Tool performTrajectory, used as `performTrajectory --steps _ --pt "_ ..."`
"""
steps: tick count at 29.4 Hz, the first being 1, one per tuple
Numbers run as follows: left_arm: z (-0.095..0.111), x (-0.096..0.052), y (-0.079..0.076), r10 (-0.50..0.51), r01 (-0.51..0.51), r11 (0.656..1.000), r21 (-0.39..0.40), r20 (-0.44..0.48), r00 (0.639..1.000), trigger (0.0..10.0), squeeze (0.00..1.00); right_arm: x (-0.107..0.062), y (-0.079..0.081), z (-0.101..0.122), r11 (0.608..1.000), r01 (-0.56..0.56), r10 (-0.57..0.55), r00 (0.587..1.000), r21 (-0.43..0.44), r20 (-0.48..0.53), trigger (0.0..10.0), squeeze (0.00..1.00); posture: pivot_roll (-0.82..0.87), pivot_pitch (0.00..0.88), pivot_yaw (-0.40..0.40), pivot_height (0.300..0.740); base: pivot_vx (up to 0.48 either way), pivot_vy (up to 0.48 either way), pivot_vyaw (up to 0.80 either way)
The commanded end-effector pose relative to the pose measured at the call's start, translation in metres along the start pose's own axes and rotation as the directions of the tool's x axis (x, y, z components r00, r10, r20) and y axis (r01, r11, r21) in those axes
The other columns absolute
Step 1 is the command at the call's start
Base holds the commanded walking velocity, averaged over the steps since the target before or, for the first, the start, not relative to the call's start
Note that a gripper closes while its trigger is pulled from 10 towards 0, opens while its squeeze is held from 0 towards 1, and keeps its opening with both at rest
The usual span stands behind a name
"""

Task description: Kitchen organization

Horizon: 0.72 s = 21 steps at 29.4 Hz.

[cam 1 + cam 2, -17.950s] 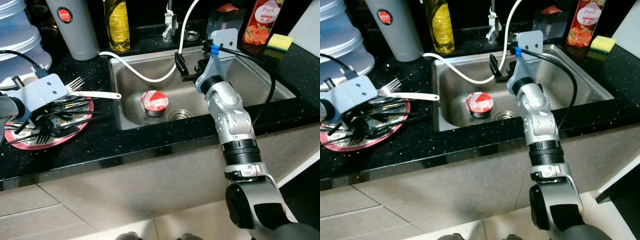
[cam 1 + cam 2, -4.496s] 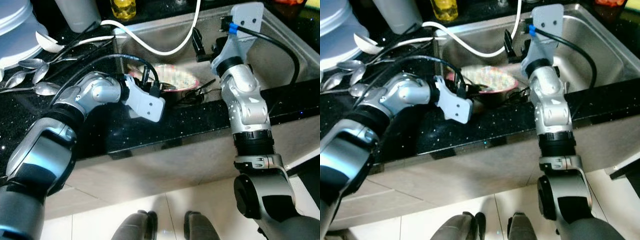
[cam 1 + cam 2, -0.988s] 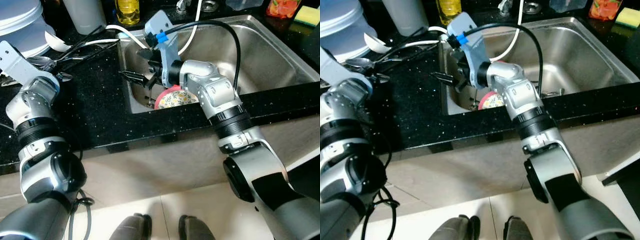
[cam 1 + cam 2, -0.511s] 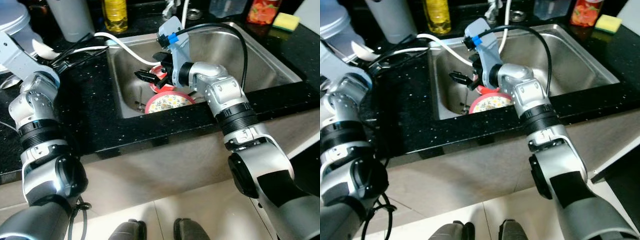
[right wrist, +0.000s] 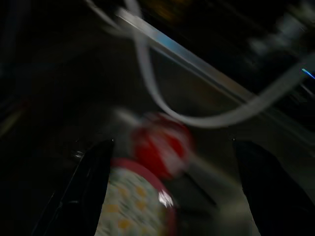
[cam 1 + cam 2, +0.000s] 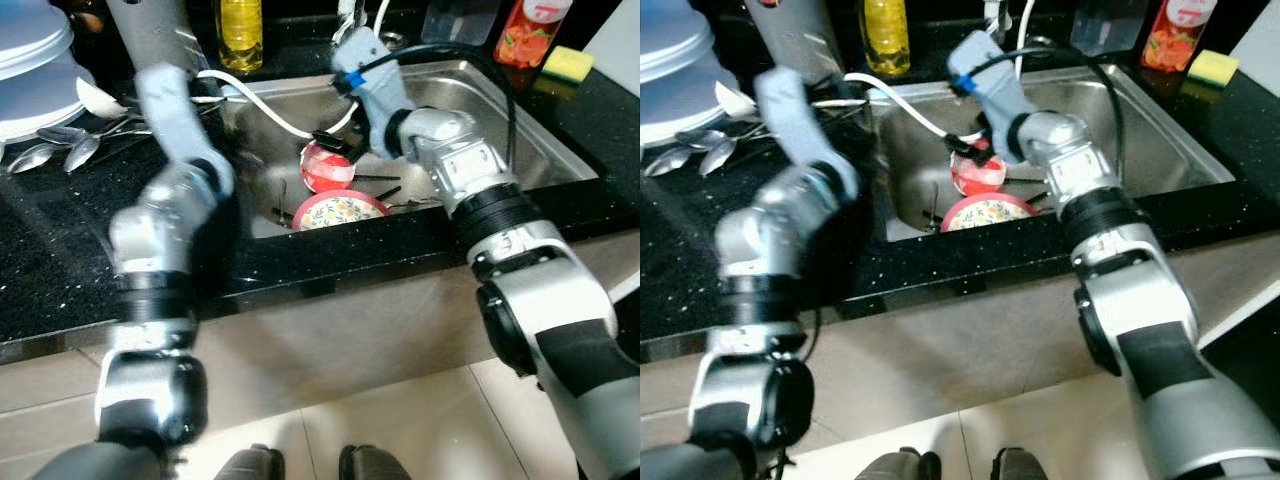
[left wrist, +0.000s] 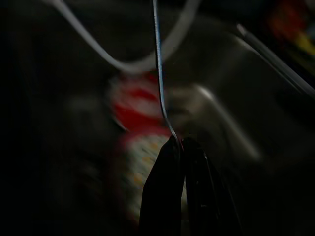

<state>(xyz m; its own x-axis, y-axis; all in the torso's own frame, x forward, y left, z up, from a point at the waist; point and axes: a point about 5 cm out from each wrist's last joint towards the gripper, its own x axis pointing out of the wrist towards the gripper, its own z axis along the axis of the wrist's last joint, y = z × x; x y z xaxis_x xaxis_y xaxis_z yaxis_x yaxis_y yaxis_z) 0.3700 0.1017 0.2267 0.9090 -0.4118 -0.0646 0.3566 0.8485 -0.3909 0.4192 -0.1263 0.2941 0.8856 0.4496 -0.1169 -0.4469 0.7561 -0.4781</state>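
Black speckled surface (image 6: 60, 250) with a steel sink (image 6: 520, 130) set into it; in the sink, a red-rimmed floral plate (image 6: 338, 211) leaning near the front wall, a red bowl (image 6: 328, 166) just behind it, dark utensils (image 6: 385, 192) lying beside both; a white hose (image 6: 265, 108) curving down over the basin; right hand (image 6: 335, 142) held over the sink just above the red bowl, its two black fingers (image 5: 83, 196) spread wide apart in the right wrist view, nothing between them; left hand (image 7: 181, 147) with fingers pressed together on a thin metal utensil handle (image 7: 158, 73), seen in the dark, blurred left wrist view above the plate and bowl; left arm (image 6: 170, 200) blurred, raised over the surface at the sink's left edge; several spoons (image 6: 50, 145) lying on the surface at far left, near a stack of white containers (image 6: 35, 70); yellow oil bottle (image 6: 240, 35), red juice carton (image 6: 528, 30) and yellow sponge (image 6: 564, 62) behind the sink.
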Motion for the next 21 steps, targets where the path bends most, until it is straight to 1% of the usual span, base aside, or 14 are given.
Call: performTrajectory --steps 1,3,4,5,6,7,9,12,13,15,17,18,19,21 --pt "-0.01 0.004 -0.008 -0.039 0.039 0.999 -0.003 -0.038 0.999 10.0 0.0 -0.002 -0.008 -0.002 0.999 0.051 -0.052 0.998 -0.016 -0.022 10.0 0.0 0.01 0.027 -0.004 0.74 0.0 0.0 0.0" --pt "-0.018 0.009 -0.014 -0.058 0.058 0.998 0.002 -0.068 0.996 10.0 0.0 -0.007 -0.017 -0.01 0.995 0.101 -0.102 0.993 -0.017 -0.06 10.0 0.0 0.0 0.024 0.0 0.74 0.0 0.0 0.0" --pt "-0.018 0.009 -0.014 -0.058 0.058 0.998 0.002 -0.068 0.996 10.0 0.0 -0.007 -0.017 -0.01 0.995 0.101 -0.102 0.993 -0.017 -0.06 10.0 0.0 0.0 0.024 0.0 0.74 0.0 0.0 0.0" --pt "-0.022 0.012 -0.015 -0.058 0.06 0.998 0.024 -0.084 0.995 10.0 0.11 -0.011 -0.026 -0.021 0.989 0.144 -0.145 0.984 -0.016 -0.107 10.0 0.0 -0.01 0.021 0.01 0.74 0.0 0.0 0.0" --pt "-0.02 0.012 -0.014 -0.045 0.049 0.996 0.069 -0.059 0.997 10.0 0.11 -0.013 -0.028 -0.025 0.987 0.158 -0.158 0.98 -0.013 -0.121 10.0 0.0 -0.01 0.021 0.01 0.74 0.0 0.0 0.0" --pt "-0.018 0.013 -0.012 -0.041 0.044 0.996 0.083 -0.041 0.998 10.0 1.0 -0.015 -0.031 -0.027 0.985 0.174 -0.174 0.976 -0.007 -0.128 10.0 0.0 -0.02 0.022 0.014 0.74 0.0 0.0 0.0" --pt "-0.016 0.013 -0.011 -0.039 0.042 0.995 0.09 -0.029 0.999 10.0 1.0 -0.016 -0.033 -0.028 0.983 0.183 -0.182 0.975 -0.003 -0.129 10.0 0.0 -0.02 0.022 0.014 0.74 0.0 0.0 0.0" --pt "-0.003 0.009 -0.01 -0.065 0.062 0.996 0.069 0.033 0.997 10.0 1.0 -0.016 -0.036 -0.025 0.981 0.192 -0.192 0.975 -0.011 -0.11 10.0 0.0 -0.03 0.007 0.007 0.74 0.0 0.0 0.0" --pt "0.001 0.008 -0.01 -0.069 0.066 0.996 0.063 0.053 0.996 10.0 0.0 -0.016 -0.037 -0.024 0.981 0.193 -0.193 0.976 -0.014 -0.102 10.0 0.0 -0.03 0.007 0.007 0.74 0.0 0.0 0.0" --pt "0.008 0.006 -0.007 -0.068 0.063 0.996 0.064 0.086 0.994 10.0 0.0 -0.015 -0.037 -0.02 0.98 0.2 -0.2 0.976 -0.009 -0.087 10.0 0.0 -0.02 0.002 0.012 0.74 0.0 0.0 0.0" --pt "0.009 0.005 -0.006 -0.067 0.062 0.996 0.063 0.092 0.994 10.0 0.0 -0.014 -0.037 -0.019 0.979 0.205 -0.205 0.975 -0.004 -0.084 10.0 0.0 -0.02 0.002 0.012 0.74 0.0 0.0 0.0" --pt "0.011 0.005 -0.005 -0.058 0.05 0.996 0.078 0.093 0.994 10.0 0.0 -0.014 -0.037 -0.018 0.977 0.213 -0.211 0.974 0.012 -0.078 10.0 0.0 -0.01 0.0 0.01 0.74 0.0 0.0 0.0" --pt "0.012 0.004 -0.004 -0.065 0.057 0.995 0.087 0.095 0.993 10.0 1.0 -0.014 -0.037 -0.018 0.974 0.223 -0.22 0.973 0.039 -0.073 10.0 0.0 -0.01 0.0 0.011 0.74 0.0 0.0 0.0" --pt "0.021 0.0 0.003 -0.032 0.017 0.995 0.097 0.146 0.989 10.0 1.0 -0.013 -0.037 -0.018 0.966 0.237 -0.232 0.971 0.1 -0.054 10.0 0.0 0.0 0.0 0.018 0.74 0.0 0.0 0.0"
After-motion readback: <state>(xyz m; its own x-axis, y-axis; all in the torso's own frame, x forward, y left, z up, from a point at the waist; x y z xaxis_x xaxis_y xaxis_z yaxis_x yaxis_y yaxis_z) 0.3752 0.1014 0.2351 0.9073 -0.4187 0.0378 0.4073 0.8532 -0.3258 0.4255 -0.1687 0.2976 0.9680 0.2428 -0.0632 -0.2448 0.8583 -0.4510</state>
